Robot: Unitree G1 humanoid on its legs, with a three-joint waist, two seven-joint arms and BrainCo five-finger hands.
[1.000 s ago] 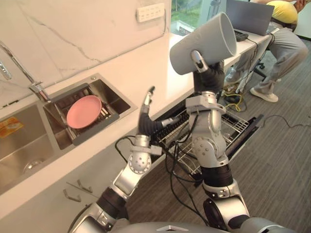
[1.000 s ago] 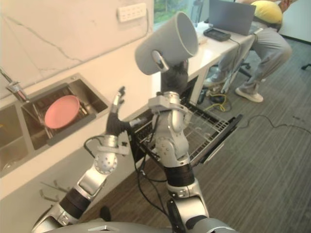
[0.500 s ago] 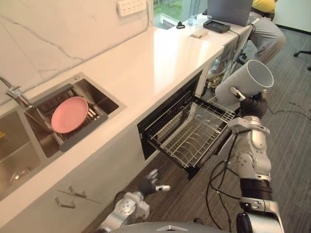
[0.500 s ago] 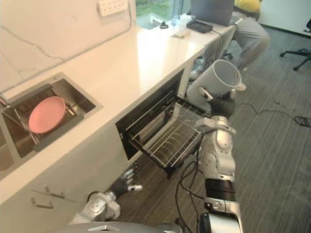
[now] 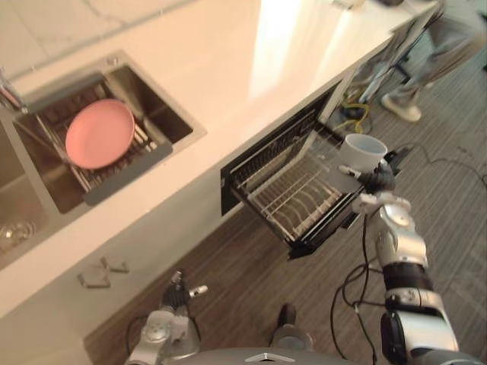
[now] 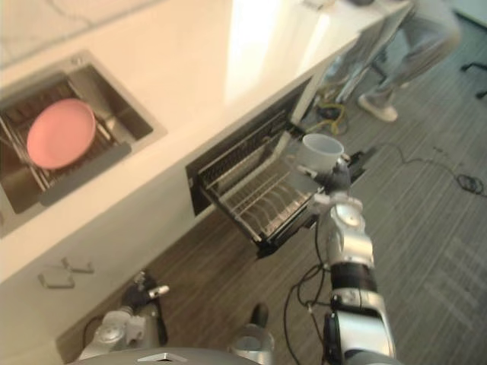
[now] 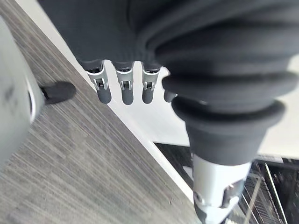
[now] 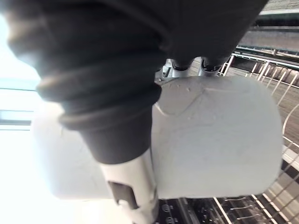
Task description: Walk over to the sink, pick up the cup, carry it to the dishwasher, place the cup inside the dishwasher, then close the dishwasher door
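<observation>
- Differs from half a second ago by a shift of the whole view, hence a move of the camera; judged against the rack, finds the cup (image 5: pixel 361 152) lower and closer in, now over the outer right corner of the pulled-out dishwasher rack (image 5: pixel 293 201) rather than high and off to its right
- Keeps the left robot hand (image 5: pixel 180 287) low near the floor as before, below the table (image 5: pixel 228 68) edge
- Right robot hand (image 5: pixel 378 179): curled round the side of the cup; thumb (image 8: pixel 133 196) laid across the pale wall in the right wrist view, fingers (image 8: pixel 180 67) wrapped round the far side; cup mouth turned upward, wire rack just beyond it; touching the wires or clear of them, cannot tell
- Left robot hand: fingers (image 7: pixel 122 91) straight and slack, side by side, gripping nothing
- Elsewhere: pink plate (image 5: pixel 99 133) on a drainer in the sink (image 5: pixel 171 125); a person's legs (image 5: pixel 426 53) at the far end of the table
</observation>
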